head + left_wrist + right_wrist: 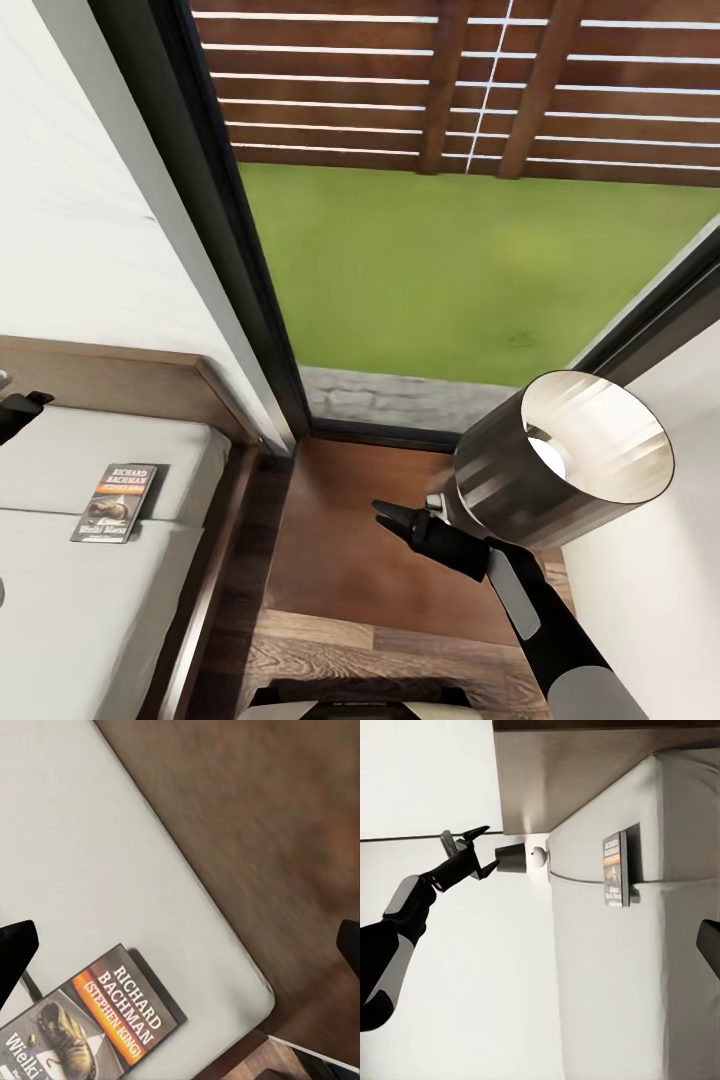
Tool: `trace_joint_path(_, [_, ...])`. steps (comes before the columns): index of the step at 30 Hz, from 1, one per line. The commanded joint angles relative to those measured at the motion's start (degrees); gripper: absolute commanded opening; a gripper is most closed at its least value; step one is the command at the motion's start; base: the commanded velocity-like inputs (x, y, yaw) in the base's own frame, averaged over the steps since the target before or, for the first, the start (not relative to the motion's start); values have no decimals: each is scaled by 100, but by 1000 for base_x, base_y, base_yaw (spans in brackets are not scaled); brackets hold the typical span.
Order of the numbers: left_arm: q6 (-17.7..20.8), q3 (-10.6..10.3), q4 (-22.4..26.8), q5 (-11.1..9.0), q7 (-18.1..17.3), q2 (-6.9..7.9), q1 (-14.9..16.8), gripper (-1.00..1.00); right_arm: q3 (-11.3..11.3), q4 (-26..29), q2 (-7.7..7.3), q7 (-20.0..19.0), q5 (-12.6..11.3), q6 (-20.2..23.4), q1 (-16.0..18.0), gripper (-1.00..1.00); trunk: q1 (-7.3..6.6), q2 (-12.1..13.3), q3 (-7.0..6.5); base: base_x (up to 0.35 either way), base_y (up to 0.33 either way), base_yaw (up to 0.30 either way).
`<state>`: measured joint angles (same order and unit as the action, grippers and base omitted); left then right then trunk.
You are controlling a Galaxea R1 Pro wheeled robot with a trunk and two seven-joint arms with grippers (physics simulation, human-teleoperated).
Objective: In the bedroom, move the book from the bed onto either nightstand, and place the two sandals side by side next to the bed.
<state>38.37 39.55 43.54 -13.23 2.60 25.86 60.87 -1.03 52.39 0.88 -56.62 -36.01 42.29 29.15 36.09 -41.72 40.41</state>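
The thin, flat book [115,502] with its dark glossy cover lies on the bed's [60,600] smooth pale mattress near the wooden headboard, untouched, the left claw [472,847] spread open above it and the right claw [385,516] open over the glossy nightstand [330,540] beside a ribbed metal lamp [560,460].

Layout ahead of you: bed left, nightstand right.
Your book [116,502] lies on the bed [60,600]; the nightstand [350,550] sits between bed and lamp [550,465], window [470,200] behind.
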Motion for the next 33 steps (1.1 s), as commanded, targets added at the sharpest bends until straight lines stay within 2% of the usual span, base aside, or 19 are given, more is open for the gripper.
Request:
trace_joint_path(1, [30, 9, 6, -57, 28, -1, 4, 100, -4, 0, 0, 4, -29, 34, 3, 100, 1, -5, 5, 0, 0, 0])
trace_joint_path(9, [30, 7, 6, -54, 36, -10, 4, 100, -2, 0, 0, 7, -29, 34, 3, 100, 1, -5, 5, 0, 0, 0])
trace_joint_path(33, [27, 8, -134, -51, 48, -20, 4, 100, -2, 0, 0, 6, -29, 34, 3, 100, 528, -967, 435, 0, 0, 0])
